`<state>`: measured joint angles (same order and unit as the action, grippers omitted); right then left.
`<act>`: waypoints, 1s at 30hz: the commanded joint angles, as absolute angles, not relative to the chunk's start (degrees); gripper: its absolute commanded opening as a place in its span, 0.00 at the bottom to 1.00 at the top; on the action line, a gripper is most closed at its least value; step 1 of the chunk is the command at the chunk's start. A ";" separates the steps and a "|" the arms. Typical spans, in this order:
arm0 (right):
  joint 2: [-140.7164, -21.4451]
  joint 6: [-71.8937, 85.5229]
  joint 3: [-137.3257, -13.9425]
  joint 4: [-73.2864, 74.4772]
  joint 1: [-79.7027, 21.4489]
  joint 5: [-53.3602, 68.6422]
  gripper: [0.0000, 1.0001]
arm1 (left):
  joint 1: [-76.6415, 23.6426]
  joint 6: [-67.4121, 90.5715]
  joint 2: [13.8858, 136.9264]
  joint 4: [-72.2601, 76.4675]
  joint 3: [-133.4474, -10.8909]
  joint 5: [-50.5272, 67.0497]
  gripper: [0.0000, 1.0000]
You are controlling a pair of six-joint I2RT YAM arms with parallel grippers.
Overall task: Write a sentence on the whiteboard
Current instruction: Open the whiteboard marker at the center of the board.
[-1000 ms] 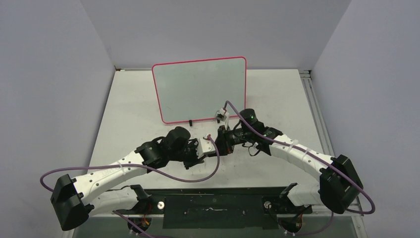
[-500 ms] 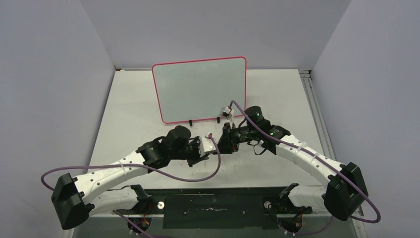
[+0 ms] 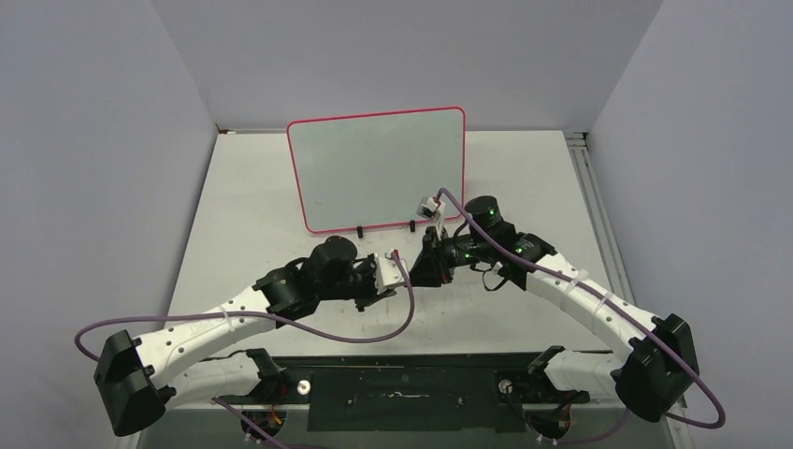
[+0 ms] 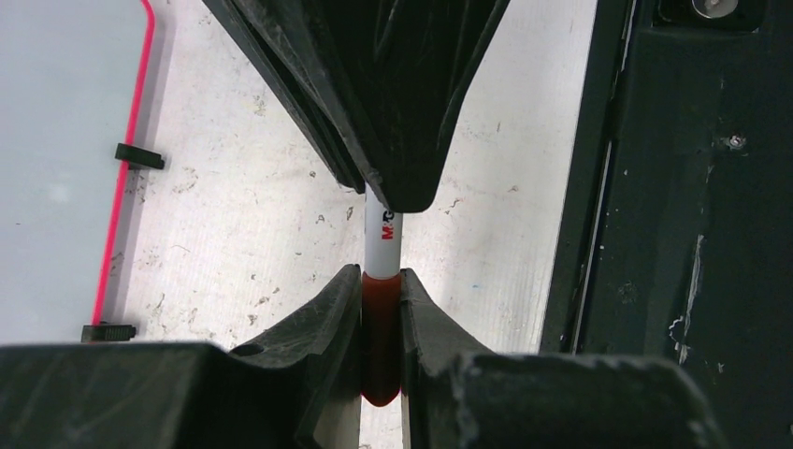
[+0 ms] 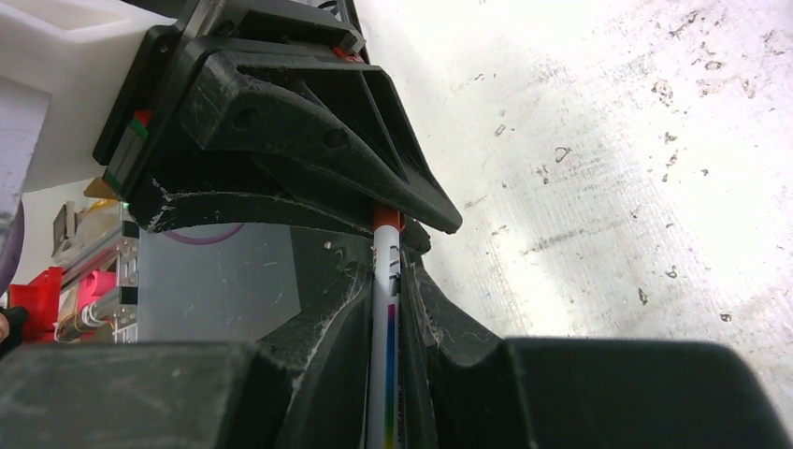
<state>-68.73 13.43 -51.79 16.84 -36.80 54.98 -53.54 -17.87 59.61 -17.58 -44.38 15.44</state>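
Observation:
The whiteboard [image 3: 374,168] stands at the back of the table with a pink-red rim and a blank surface; no sentence shows on it. Its edge and black clip feet [image 4: 138,156] show in the left wrist view. The two grippers meet tip to tip in front of it. My left gripper [image 4: 381,290] is shut on the dark red cap [image 4: 381,341] of a white marker [image 4: 382,238]. My right gripper [image 5: 387,281] is shut on the marker's white barrel [image 5: 386,318]. In the top view the left gripper [image 3: 391,271] and right gripper [image 3: 425,267] almost touch.
The black base plate [image 3: 402,393] runs along the near edge and shows in the left wrist view [image 4: 683,187]. Purple cables [image 3: 281,327] loop from both arms. A metal rail [image 3: 589,187] lines the table's right side. Grey walls enclose the table.
My right arm has swung its wrist up and back a little while the gripper tip stayed against the left gripper. The left arm has shifted slightly. The board has not moved.

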 commanded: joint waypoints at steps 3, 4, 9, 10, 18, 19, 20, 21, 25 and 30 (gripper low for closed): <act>-64.51 11.18 -53.97 24.84 -35.05 55.78 0.05 | -51.06 -17.75 58.18 -25.06 -43.06 5.90 0.00; -64.37 11.04 -54.09 25.17 -34.96 55.69 0.05 | -51.05 -17.80 58.26 -25.16 -43.02 5.90 0.00; -63.86 10.35 -54.73 26.44 -34.64 55.04 0.05 | -50.96 -17.92 58.37 -25.23 -42.98 5.37 0.00; -63.75 10.28 -54.74 26.50 -34.59 54.98 0.05 | -50.94 -17.93 58.44 -25.25 -42.98 5.22 0.00; -62.83 10.15 -55.02 27.17 -33.68 53.08 0.05 | -50.59 -17.93 58.18 -25.16 -42.98 5.18 0.00; -62.72 10.25 -55.02 27.29 -33.51 52.47 0.05 | -50.54 -17.90 58.18 -25.17 -43.01 5.31 0.00; -62.68 10.36 -54.96 27.33 -33.18 51.76 0.05 | -50.60 -17.78 58.18 -25.14 -43.06 5.40 0.00; -62.47 10.60 -54.94 27.26 -32.89 50.74 0.05 | -50.57 -17.49 58.14 -25.09 -43.13 5.63 0.00; -60.89 12.65 -53.92 25.54 -31.51 42.41 0.05 | -50.29 -14.38 58.18 -24.01 -43.87 7.31 0.00; -57.78 18.04 -50.37 18.99 -30.96 26.53 0.05 | -50.34 -1.24 58.00 -17.46 -44.33 7.12 0.00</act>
<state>-61.14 13.56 -52.05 26.26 -31.44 40.80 -50.57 -12.49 59.09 -24.86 -42.35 6.48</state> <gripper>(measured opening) 0.158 0.139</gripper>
